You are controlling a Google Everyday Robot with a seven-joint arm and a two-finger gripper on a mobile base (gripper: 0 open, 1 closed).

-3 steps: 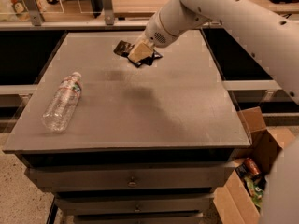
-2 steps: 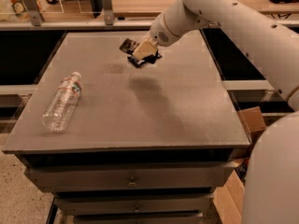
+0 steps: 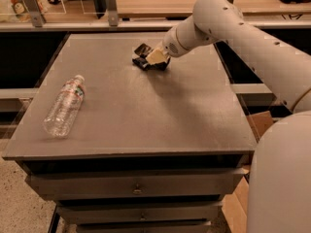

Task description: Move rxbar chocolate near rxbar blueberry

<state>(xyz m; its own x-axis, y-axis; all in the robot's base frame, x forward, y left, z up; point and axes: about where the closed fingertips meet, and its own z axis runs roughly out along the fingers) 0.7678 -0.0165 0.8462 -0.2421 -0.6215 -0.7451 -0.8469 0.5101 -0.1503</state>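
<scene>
Gripper: the gripper (image 3: pixel 155 58) sat low over the table (image 3: pixel 146 125) in the upper middle of the frame, at the end of the white arm (image 3: pixel 228 28) reaching in from the right.
Grip state: I could not tell whether it was clamped on anything or let go, since the tool's pale tip covered the contact.
Rxbar chocolate: the dark wrapper sticking out at the gripper's upper left was probably the rxbar chocolate (image 3: pixel 142 49), touching the tool or held by it.
Rxbar blueberry: a second dark patch just below and partly under the gripper was likely the rxbar blueberry (image 3: pixel 140 62), though the two wrappers ran together and could not be told apart with certainty.
Done: the two bars appeared to lie touching or just beside each other, so the carrying part looked nearly complete.
Left: by my judgement, drawing the arm clear.
Change: compared with a second earlier, the gripper and the wrapper at its upper left had shifted right and a little lower in the frame.
Unchanged: the water bottle (image 3: pixel 63 106) lay in the same place at the left of the table, well apart from the bars.
</scene>
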